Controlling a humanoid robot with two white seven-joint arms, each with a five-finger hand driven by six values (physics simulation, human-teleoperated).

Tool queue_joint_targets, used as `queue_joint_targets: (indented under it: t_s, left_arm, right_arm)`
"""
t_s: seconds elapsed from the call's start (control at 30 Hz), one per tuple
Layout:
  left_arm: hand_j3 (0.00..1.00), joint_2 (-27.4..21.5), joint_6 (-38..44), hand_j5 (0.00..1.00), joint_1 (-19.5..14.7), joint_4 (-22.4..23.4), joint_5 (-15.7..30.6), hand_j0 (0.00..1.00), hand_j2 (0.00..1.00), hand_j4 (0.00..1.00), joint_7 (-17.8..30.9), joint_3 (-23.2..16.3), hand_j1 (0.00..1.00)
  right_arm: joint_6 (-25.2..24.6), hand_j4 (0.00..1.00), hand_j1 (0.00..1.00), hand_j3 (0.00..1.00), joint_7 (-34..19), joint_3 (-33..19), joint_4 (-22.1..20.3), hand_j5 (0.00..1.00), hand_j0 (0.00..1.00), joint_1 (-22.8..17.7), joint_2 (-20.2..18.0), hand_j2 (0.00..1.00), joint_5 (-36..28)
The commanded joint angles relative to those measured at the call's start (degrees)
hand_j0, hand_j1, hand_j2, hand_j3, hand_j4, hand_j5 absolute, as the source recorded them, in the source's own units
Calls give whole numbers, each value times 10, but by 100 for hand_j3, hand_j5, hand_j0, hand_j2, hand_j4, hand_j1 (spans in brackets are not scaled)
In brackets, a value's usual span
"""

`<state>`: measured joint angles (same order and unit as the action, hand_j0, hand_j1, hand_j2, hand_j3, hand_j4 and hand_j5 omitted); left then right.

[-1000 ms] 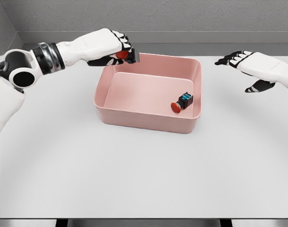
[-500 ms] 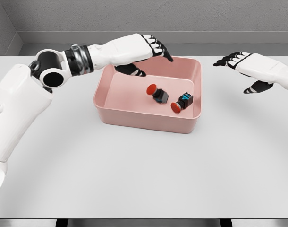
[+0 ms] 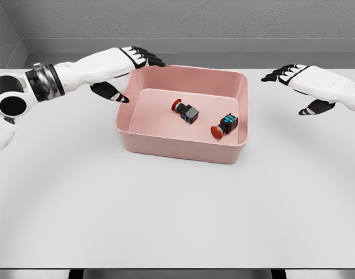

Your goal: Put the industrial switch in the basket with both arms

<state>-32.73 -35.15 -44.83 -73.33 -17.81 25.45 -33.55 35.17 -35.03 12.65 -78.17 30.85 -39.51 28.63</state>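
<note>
A pink basket (image 3: 166,142) stands on the white table, a little back of centre. Two industrial switches lie on its floor. One has a red button and a dark grey body (image 3: 185,111), near the middle. The other has a red button and a black and blue body (image 3: 224,125), by the right wall. My left hand (image 3: 130,68) hovers open just outside the basket's back left corner, fingers spread and holding nothing. My right hand (image 3: 298,84) hovers open to the right of the basket, well apart from it.
The white table (image 3: 177,209) stretches wide in front of the basket. A grey wall runs along the table's far edge. The left arm's shoulder and elbow (image 3: 14,99) fill the left edge of the view.
The left hand let go of the grey switch, which dropped into the basket and settled near its middle. That hand then drew back left, outside the basket. The right hand barely moved.
</note>
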Motion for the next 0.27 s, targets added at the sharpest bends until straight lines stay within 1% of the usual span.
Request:
queue_joint_targets:
  t_s: [0.0,0.03,0.13,0.17,0.23]
  left_arm:
    - [100,-51,2,100,3,0,46,100,100,100,0,6,100]
    - [100,-66,2,100,6,6,57,100,100,100,0,6,100]
    - [100,-99,2,100,18,8,60,100,100,100,2,8,100]
    - [100,-111,2,100,26,9,60,100,100,100,2,22,100]
    - [100,-114,2,100,35,12,59,100,100,100,3,48,100]
  right_arm:
    - [-2,100,100,100,0,0,0,100,100,0,0,100,-3]
    - [-2,100,100,100,0,0,-1,100,100,0,0,100,-3]
    - [-2,100,100,100,0,-2,-1,100,100,1,-1,100,-3]
    - [-2,100,100,100,0,-2,-1,100,100,0,-1,100,-3]
    - [-2,100,100,100,0,-2,-1,100,100,0,-1,100,-3]
